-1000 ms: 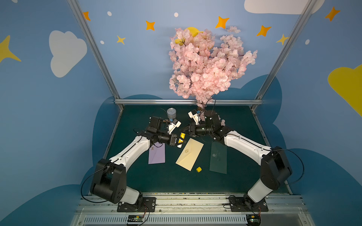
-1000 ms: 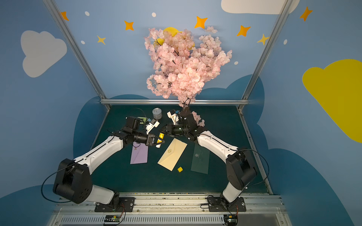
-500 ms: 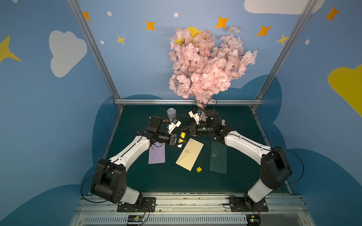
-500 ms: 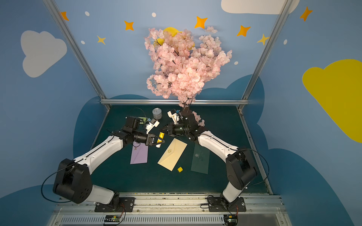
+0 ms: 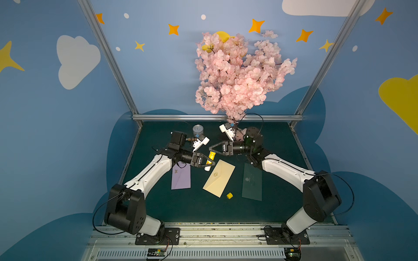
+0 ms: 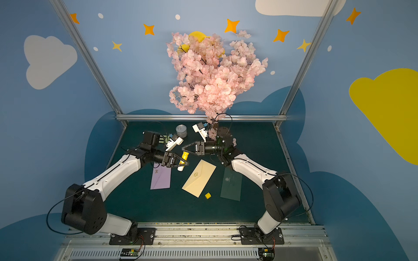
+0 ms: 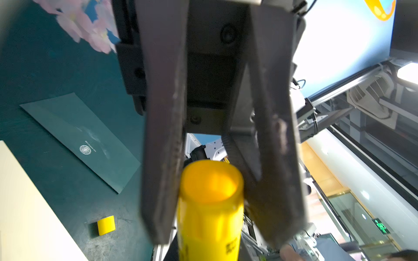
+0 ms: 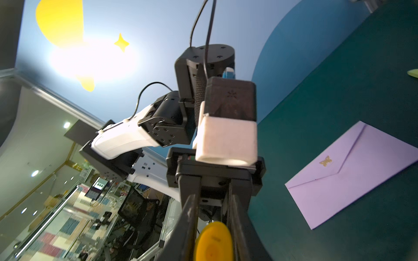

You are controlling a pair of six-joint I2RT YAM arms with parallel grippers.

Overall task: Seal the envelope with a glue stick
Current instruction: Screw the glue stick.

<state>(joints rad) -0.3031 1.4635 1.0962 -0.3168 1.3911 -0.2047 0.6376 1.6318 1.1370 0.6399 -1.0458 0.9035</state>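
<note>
The cream envelope (image 5: 220,178) (image 6: 200,178) lies flat and slanted mid-table, its gold emblem facing up. Just left of its far corner, the yellow glue stick (image 5: 212,155) (image 6: 185,155) hangs tilted above the mat, white end down. My left gripper (image 5: 211,162) (image 6: 186,163) is shut on its middle. My right gripper (image 5: 210,148) (image 6: 183,149) faces it and is shut on the upper yellow end. In the right wrist view, dark fingers (image 8: 188,226) press both sides of the stick's round end (image 8: 213,241). The left wrist view shows the tube (image 7: 210,214) flanked by fingers.
A small yellow cap (image 5: 229,195) (image 7: 106,225) lies by the envelope's near corner. A lilac envelope (image 5: 181,177) sits under the left arm. A dark green envelope (image 5: 252,182) lies to the right. A grey can (image 5: 198,130) and a pink blossom tree (image 5: 237,74) stand at the back.
My right gripper's jaws have closed onto the glue stick's upper end. The envelopes have stayed where they were.
</note>
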